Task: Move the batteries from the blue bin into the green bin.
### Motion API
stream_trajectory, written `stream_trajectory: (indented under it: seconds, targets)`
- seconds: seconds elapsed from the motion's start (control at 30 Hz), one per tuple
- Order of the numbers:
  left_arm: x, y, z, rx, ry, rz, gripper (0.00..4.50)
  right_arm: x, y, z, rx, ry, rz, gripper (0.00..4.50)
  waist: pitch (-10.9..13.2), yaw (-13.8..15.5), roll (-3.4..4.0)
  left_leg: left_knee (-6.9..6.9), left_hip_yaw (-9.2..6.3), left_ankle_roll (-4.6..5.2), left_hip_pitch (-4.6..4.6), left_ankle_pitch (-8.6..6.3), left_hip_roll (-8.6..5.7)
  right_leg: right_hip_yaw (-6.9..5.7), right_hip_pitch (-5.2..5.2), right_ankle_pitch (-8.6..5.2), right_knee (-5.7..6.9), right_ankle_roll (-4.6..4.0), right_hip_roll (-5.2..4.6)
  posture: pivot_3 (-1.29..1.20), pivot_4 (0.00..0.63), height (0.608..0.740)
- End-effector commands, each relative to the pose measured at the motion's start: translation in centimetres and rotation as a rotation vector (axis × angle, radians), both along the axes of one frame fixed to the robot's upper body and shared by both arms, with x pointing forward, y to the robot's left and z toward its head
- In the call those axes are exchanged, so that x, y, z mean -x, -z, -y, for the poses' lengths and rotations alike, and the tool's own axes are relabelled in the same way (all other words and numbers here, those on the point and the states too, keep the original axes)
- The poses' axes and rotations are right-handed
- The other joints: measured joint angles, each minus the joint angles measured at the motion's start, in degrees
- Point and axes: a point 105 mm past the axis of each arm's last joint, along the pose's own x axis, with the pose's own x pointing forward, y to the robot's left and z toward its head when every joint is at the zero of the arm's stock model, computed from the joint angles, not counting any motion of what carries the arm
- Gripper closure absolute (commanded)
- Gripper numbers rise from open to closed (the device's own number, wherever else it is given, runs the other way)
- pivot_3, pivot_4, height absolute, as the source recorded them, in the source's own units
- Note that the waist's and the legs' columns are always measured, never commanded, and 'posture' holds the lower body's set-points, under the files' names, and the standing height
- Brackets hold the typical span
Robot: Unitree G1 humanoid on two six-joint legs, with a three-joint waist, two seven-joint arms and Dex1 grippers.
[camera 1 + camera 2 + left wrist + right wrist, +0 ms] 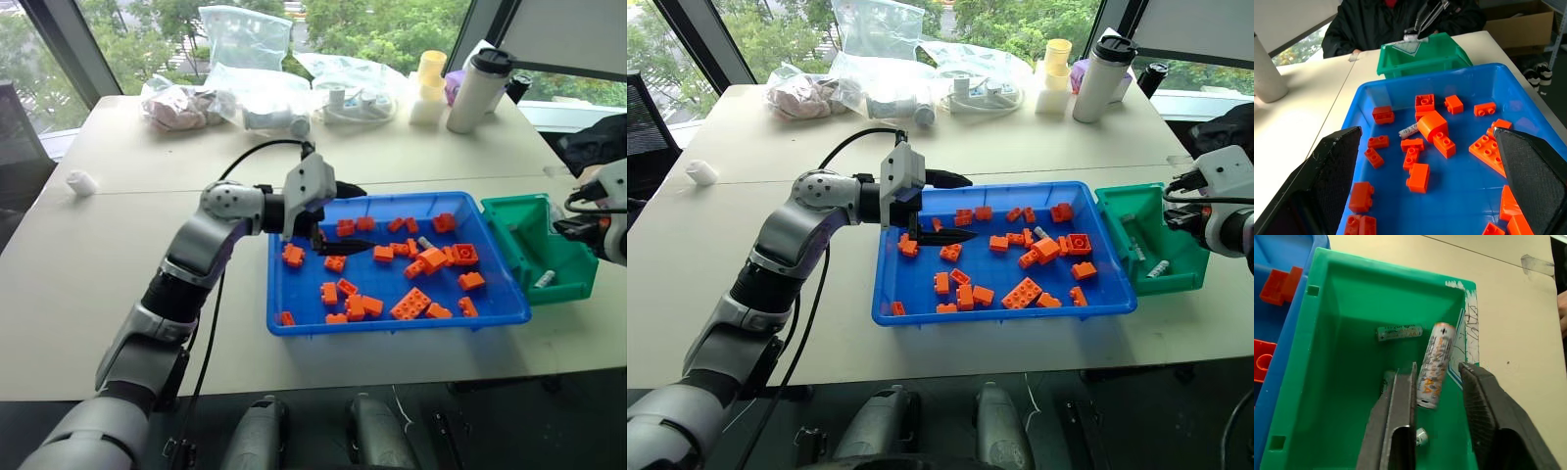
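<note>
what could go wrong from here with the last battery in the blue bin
The one battery left in the blue bin lies against an orange brick, so the open left gripper could pinch the brick too. Over the green bin, a battery is just being let go by the right gripper's opening fingers and may snag as they lift.

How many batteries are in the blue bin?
1. The battery lies in the blue bin among the orange bricks, right against one tipped brick. More could be hiding under the bricks.
</note>
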Motion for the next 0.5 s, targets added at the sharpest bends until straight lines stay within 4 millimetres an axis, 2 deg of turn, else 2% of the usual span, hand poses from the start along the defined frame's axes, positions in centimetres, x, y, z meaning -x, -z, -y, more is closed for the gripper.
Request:
stream_trajectory:
  seconds: [0.03,0.17,0.2,0.27,0.33,0.43,0.5]
  targets:
    - [0.2,-1.5,-0.1,0.032,0.000,0.048,0.00,-0.1,-2.1,0.7,0.077,0.015,0.060,1.11,0.0,0.0,0.00,0.00,0.00,0.00,0.00,0.00,0.00,0.00,0.00,0.00,0.00,0.00,0.00,0.00,0.150,0.740]
    - [0.2,-1.5,-0.3,0.023,-0.003,0.052,0.00,-0.7,-3.2,-0.1,0.088,-0.019,0.107,1.11,0.0,-0.2,0.01,0.00,0.00,0.00,0.02,0.00,0.01,0.00,0.00,0.00,0.01,0.00,0.02,0.00,0.150,0.740]
    - [0.2,-1.6,-0.5,0.020,-0.002,0.050,0.00,-1.2,-3.7,-1.1,0.064,-0.060,0.134,1.11,0.0,-0.2,0.01,0.00,0.00,0.00,0.02,0.00,0.01,0.00,0.00,0.00,0.01,0.00,0.02,0.00,0.150,0.740]
    - [0.4,-1.5,-0.9,0.003,0.006,0.035,0.00,-1.9,-4.6,-4.8,-0.013,-0.209,0.177,1.11,0.0,-0.4,0.03,0.00,0.01,-0.01,0.03,0.00,0.02,0.02,-0.01,0.00,0.02,0.00,0.03,0.00,0.150,0.740]
    - [0.8,-1.1,-1.5,-0.035,0.020,0.015,0.00,-2.2,-4.6,-8.1,-0.075,-0.344,0.168,1.11,0.0,-0.6,0.03,-0.02,0.02,-0.01,0.06,0.00,0.08,0.06,-0.01,0.00,0.03,0.00,0.13,0.00,0.150,0.740]
    - [1.3,-0.8,-2.2,-0.078,0.029,-0.004,0.00,-1.8,-3.2,-11.4,-0.127,-0.480,0.097,1.11,0.0,-0.2,0.03,-0.02,-0.07,-0.01,0.04,0.00,0.15,0.04,-0.01,-0.01,0.04,-0.01,0.22,0.00,0.150,0.740]
    - [1.3,-0.9,-2.5,-0.089,0.016,0.000,0.00,-1.3,-1.8,-12.4,-0.132,-0.534,0.036,1.11,0.0,0.4,0.03,0.01,-0.10,-0.01,-0.01,0.00,0.10,0.01,0.00,-0.01,0.02,-0.01,0.17,0.00,0.150,0.740]
